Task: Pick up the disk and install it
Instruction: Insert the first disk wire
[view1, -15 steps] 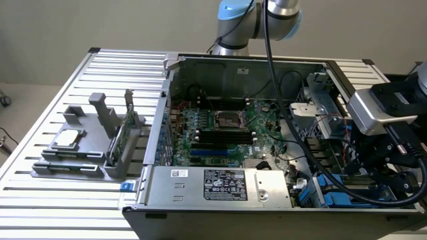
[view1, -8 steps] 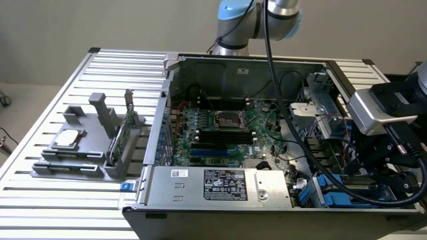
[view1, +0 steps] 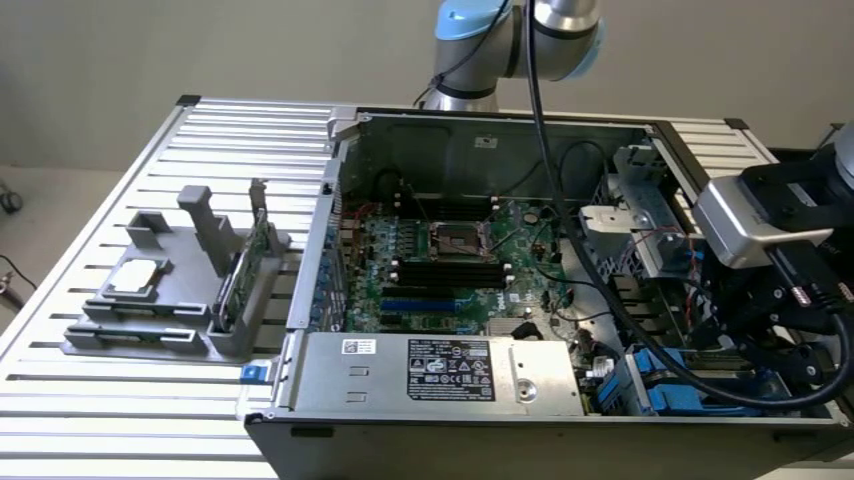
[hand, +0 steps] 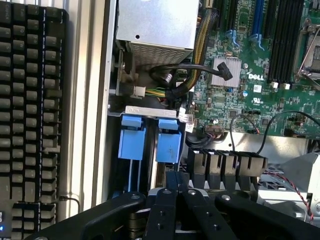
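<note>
Hovered over the drive bay (hand: 145, 110) with gripper (hand: 176, 176) closed, fingertips together, nothing visibly between them. Found the disk (hand: 168, 144) just ahead of the tips, seated on edge beside a second blue carrier (hand: 132, 139), long axis apparently running down into the bay.

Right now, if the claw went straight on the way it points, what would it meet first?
Probably the blue carrier end of the disk, the one nearer the motherboard, directly ahead of the claw. Depth is unclear; they may already touch.

Blue-framed disk (hand: 169, 142), green motherboard (hand: 235, 100), black keyboard (hand: 27, 100)
</note>
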